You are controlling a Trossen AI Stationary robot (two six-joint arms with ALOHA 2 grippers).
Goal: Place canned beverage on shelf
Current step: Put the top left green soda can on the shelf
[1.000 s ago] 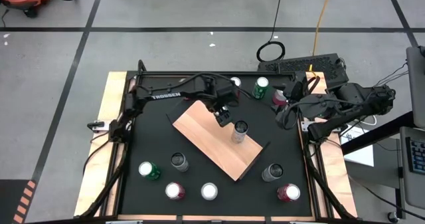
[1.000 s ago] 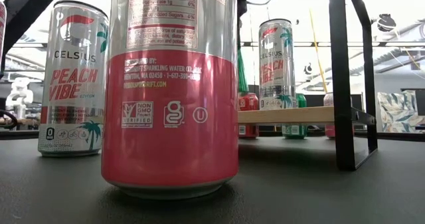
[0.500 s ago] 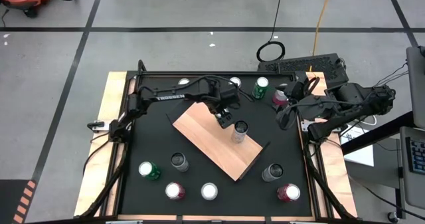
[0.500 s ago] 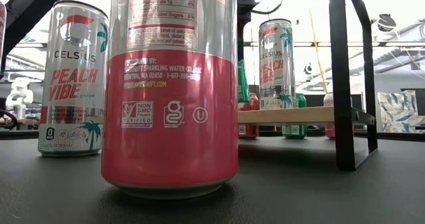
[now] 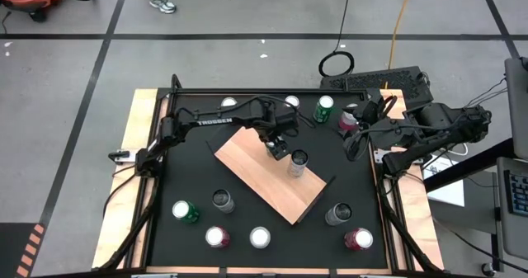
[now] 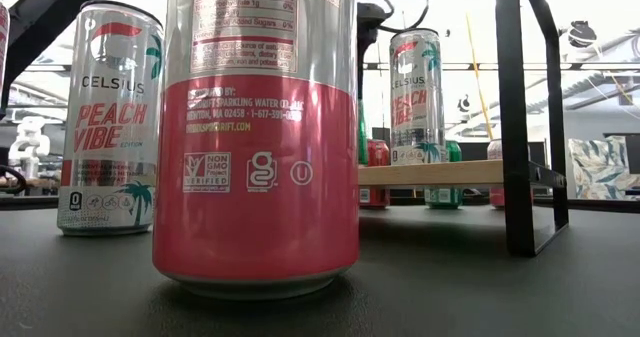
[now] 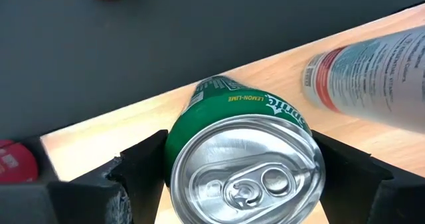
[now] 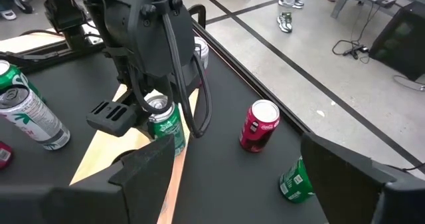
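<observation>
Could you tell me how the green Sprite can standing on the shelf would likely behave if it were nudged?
The green Sprite can is tall and narrow and stands upright on the shelf, so it may tip. Once on its side, its round body would probably roll. Its smooth metal skin looks slippery, and the left gripper jaws stand open around it.

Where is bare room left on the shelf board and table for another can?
Free: the shelf end left of the left gripper, its other end beyond the Celsius can, and the table left of the shelf. Crowded: the back cans and front cans.
</observation>
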